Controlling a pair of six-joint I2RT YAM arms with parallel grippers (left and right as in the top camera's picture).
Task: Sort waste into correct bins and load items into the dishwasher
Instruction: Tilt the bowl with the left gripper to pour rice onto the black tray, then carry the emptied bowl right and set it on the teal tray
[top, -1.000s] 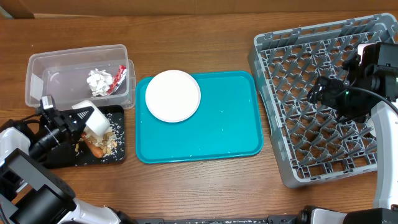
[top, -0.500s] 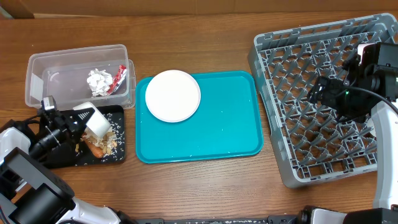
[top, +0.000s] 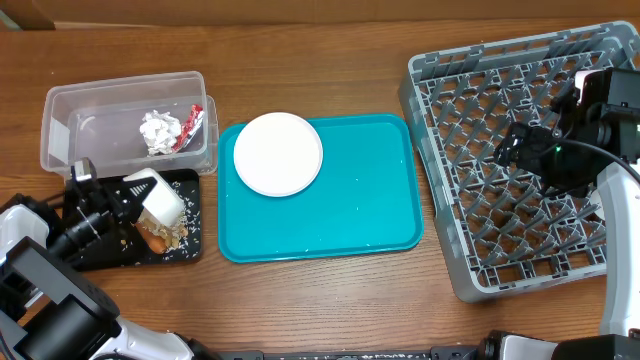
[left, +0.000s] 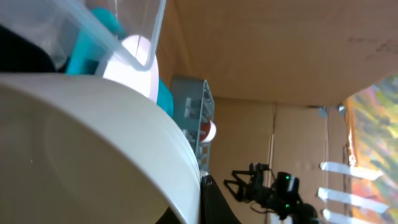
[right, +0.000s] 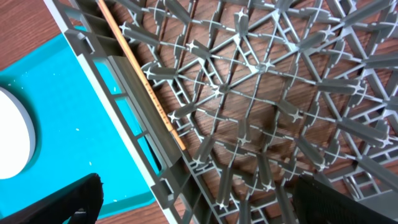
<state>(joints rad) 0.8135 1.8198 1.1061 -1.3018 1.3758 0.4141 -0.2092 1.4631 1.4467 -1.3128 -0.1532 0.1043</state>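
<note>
Left wrist: white cup (left: 81, 155) gripped by left gripper (top: 140, 198) blocks the view; right gripper (right: 199, 202) wide, empty

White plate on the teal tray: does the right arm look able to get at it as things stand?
Probably yes. The right gripper hangs open and empty over the dish rack, and the white plate lies uncovered on the teal tray with only bare tray between. Whether the arm stretches that far is uncertain.

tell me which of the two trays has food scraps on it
The small black tray at the left, with crumbs and food on it; the bigger teal tray holds only a white plate.
</note>
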